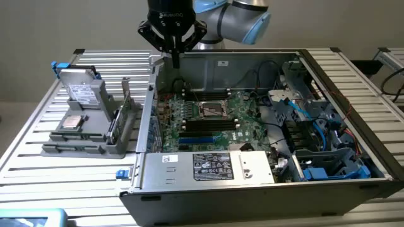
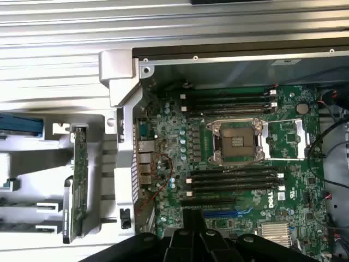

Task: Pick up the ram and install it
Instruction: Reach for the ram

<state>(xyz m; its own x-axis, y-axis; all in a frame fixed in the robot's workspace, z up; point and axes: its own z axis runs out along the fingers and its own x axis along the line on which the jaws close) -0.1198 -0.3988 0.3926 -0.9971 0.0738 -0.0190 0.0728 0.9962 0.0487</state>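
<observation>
My gripper (image 1: 175,62) hangs shut and empty over the back left corner of the open computer case (image 1: 189,187), above the motherboard (image 1: 208,120). In the wrist view the shut gripper (image 2: 194,218) points down over the board's edge near the blue slot (image 2: 221,212). The black memory slots (image 2: 234,183) lie on both sides of the bare processor socket (image 2: 235,142). I cannot pick out the ram with certainty. A narrow dark strip (image 1: 77,137) lies along the front of the grey holder (image 1: 82,150), left of the case in the exterior view.
The holder also carries a hard drive (image 1: 82,90), a processor chip (image 1: 71,122) and an upright green card with a metal bracket (image 1: 117,120). Cables, drive bays and a blue-trimmed cage (image 1: 322,156) fill the case's other side. Everything rests on a slatted metal table (image 1: 57,179).
</observation>
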